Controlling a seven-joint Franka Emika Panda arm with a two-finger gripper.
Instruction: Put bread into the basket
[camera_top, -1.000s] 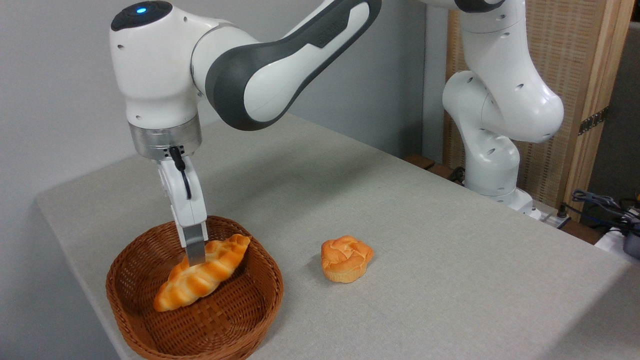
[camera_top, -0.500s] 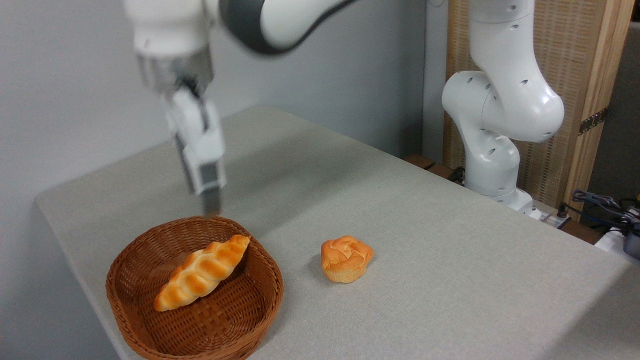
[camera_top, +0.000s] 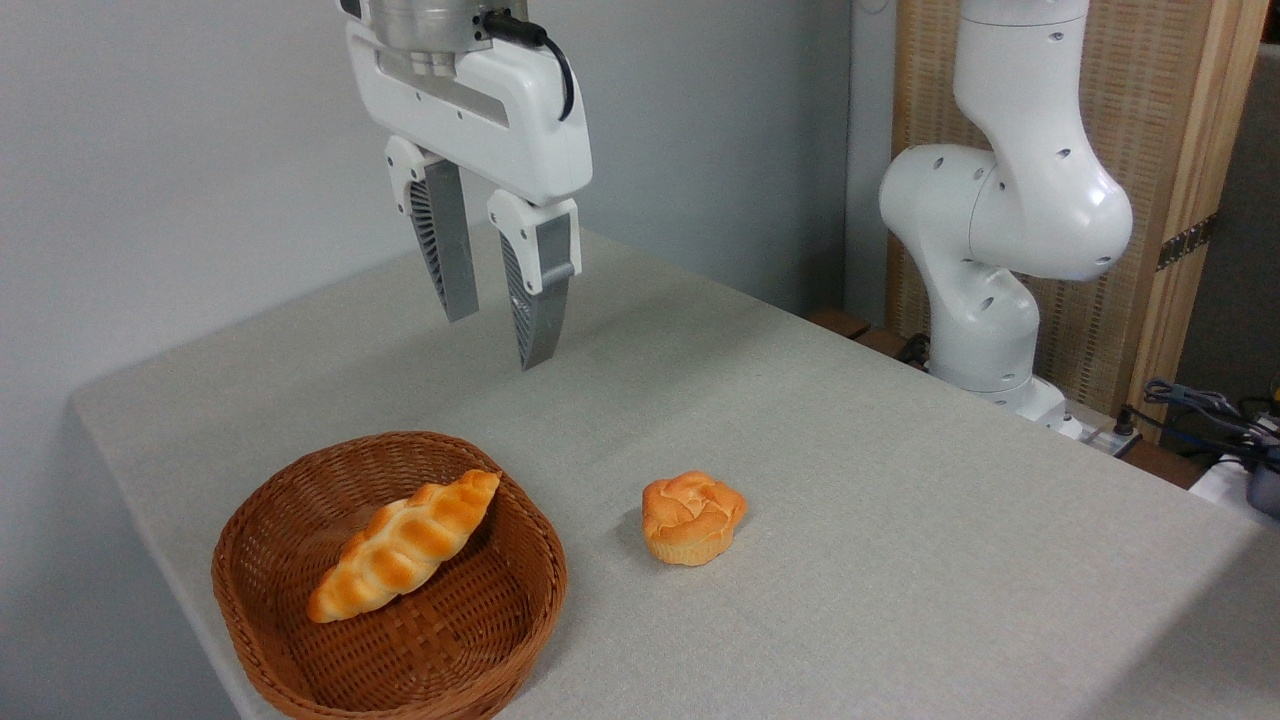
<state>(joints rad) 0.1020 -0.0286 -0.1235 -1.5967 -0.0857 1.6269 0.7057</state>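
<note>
White plastic housing and two grey ribbed fingers make up the pincer (camera_top: 495, 335), which hangs high above the desk with its fingers spread apart and nothing between them. A black cable curls over the top of its body. Well below it and towards the near left corner of the desk sits the basket (camera_top: 300, 640), an oval of brown woven wicker with low sides and a plaited floor. The bread (camera_top: 403, 547) lies inside it on a slant, a long pointed golden-brown loaf with braided, toasted ridges, one tip towards the basket's far rim and the other low on its left side. Near the basket, to its right and apart from it, a small round orange bun (camera_top: 692, 517) with a cracked, lumpy top rests on the bare desk. The desk (camera_top: 900, 520) is covered in a pale grey, finely woven cloth. At its far right edge stands the arm's glossy white base (camera_top: 985, 300), in front of a wooden-framed woven screen (camera_top: 1150, 150). A plain grey wall (camera_top: 150, 150) fills the left background, and dark cables (camera_top: 1200, 405) lie at the far right.
</note>
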